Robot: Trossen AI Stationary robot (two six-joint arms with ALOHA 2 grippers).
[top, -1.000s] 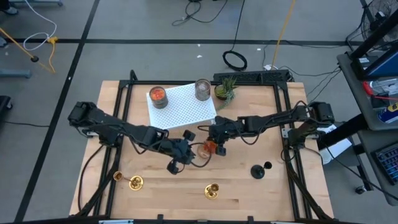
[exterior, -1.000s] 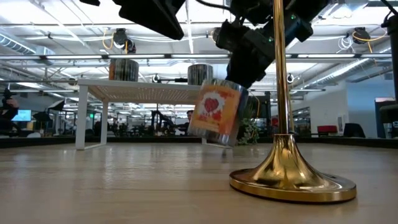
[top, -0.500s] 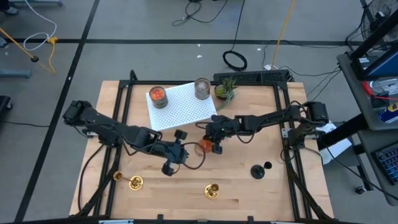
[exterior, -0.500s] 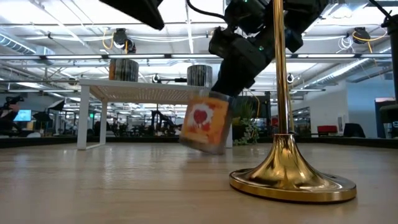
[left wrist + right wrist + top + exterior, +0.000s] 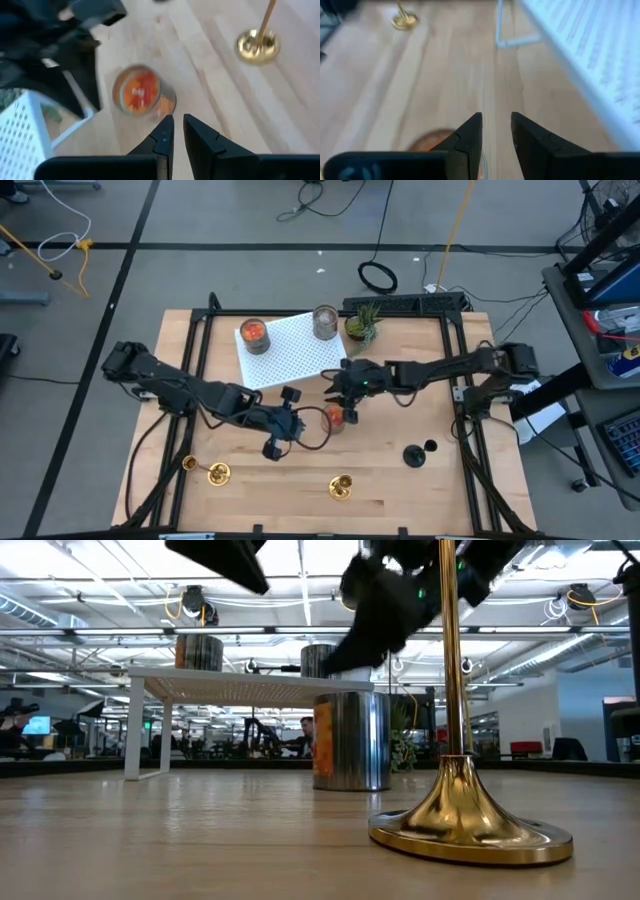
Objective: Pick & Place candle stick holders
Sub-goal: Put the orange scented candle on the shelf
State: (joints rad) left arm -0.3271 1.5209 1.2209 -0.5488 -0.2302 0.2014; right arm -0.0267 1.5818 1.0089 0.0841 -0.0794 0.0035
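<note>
An orange-filled glass cup (image 5: 335,418) stands upright on the table, touched by nothing; it also shows in the low view (image 5: 350,740) and the left wrist view (image 5: 142,92). My right gripper (image 5: 340,398) hangs open just above its far side (image 5: 496,125). My left gripper (image 5: 297,423) is shut and empty to the cup's left (image 5: 178,131). An orange cup (image 5: 254,335) and a greyish cup (image 5: 325,322) stand on the white rack (image 5: 295,355). Two brass holders (image 5: 218,473) (image 5: 340,487) and a black one (image 5: 415,455) are on the near table.
A small green plant (image 5: 362,325) stands right of the rack at the far edge. In the low view one brass holder (image 5: 460,820) stands close in front. Bare wood lies between the cup and the near holders.
My right gripper has lowered the tilted orange cup onto the table, where it now stands upright. It has let go and risen clear above the cup.
</note>
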